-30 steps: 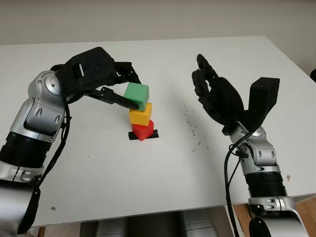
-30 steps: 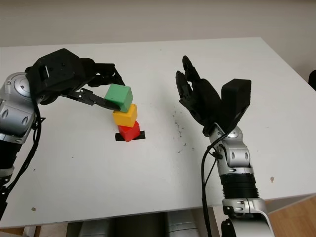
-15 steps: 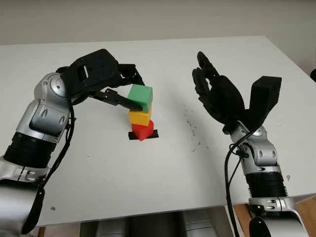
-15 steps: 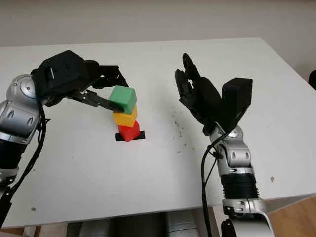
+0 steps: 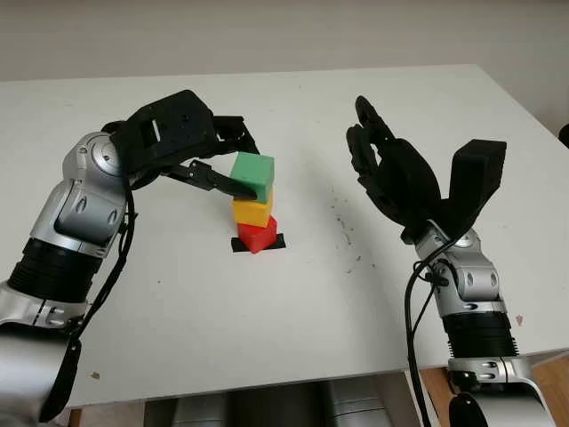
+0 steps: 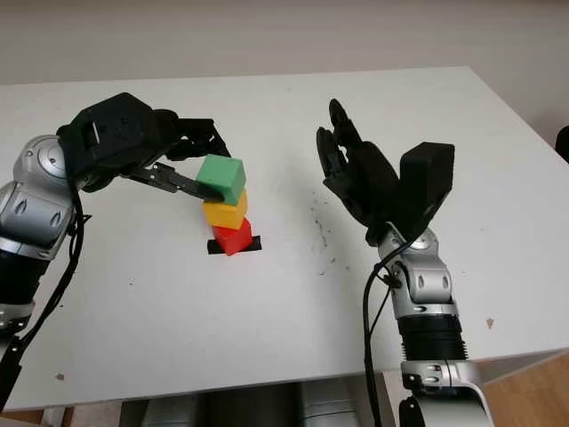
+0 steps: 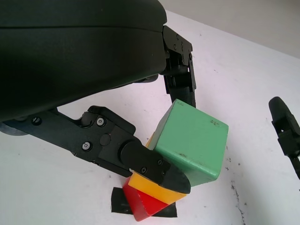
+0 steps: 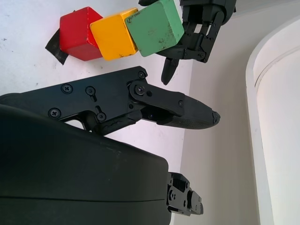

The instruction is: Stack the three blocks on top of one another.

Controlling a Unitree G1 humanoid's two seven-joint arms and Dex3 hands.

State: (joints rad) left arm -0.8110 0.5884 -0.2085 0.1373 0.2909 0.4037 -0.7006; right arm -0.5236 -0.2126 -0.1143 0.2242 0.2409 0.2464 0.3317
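A red block sits on a black tape mark at the table's middle. A yellow block rests on it, and a green block tops the yellow one, leaning slightly to the right. My left hand comes from the left and is shut on the green block, with one finger on its near-left face and the others behind it. My right hand is open, raised above the table to the right of the stack.
The white table has small dark specks between the stack and my right hand. Its front edge runs close to both arms, and the far edge meets a plain wall.
My left hand shifted slightly to the right with the green block, which now stands over the yellow one. The right hand stayed put.
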